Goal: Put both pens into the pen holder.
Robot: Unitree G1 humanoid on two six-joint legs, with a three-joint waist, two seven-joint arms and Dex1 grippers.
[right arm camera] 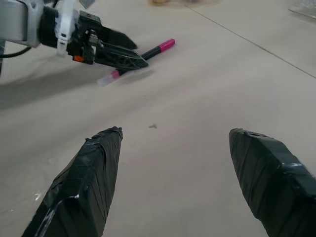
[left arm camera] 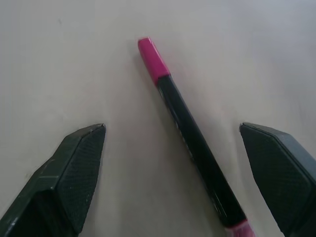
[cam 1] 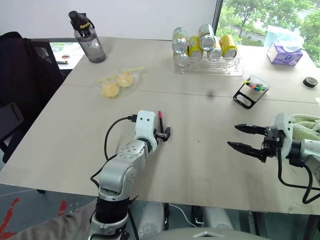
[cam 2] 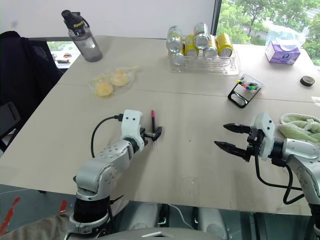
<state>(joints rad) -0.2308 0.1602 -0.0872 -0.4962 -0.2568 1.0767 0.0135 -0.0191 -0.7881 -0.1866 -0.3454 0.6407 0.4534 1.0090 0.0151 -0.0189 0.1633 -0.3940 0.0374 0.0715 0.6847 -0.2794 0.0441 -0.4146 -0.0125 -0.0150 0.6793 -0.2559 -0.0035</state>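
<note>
A black pen [left arm camera: 190, 133] with magenta ends lies flat on the grey table [cam 1: 200, 165], left of the middle. My left gripper [cam 1: 165, 134] is low over it and open. Its two fingers [left arm camera: 79, 163] stand on either side of the barrel without touching it. The right wrist view shows the same pen [right arm camera: 157, 48] partly under the left gripper [right arm camera: 123, 57]. My right gripper [cam 2: 220, 135] hovers open and empty over bare table at the right, pointing toward the left arm. The pen holder [cam 1: 251, 91], black-framed with clear sides and small coloured markers inside, lies beyond the right gripper.
A clear tray of drink cans [cam 1: 207, 62] stands at the back. A dark water bottle [cam 1: 89, 37] and a bag of yellow fruit [cam 1: 117, 82] are at the back left. A tissue box [cam 1: 284, 54], a small black disc [cam 1: 310, 82] and a pale green towel [cam 1: 306, 122] lie at the right.
</note>
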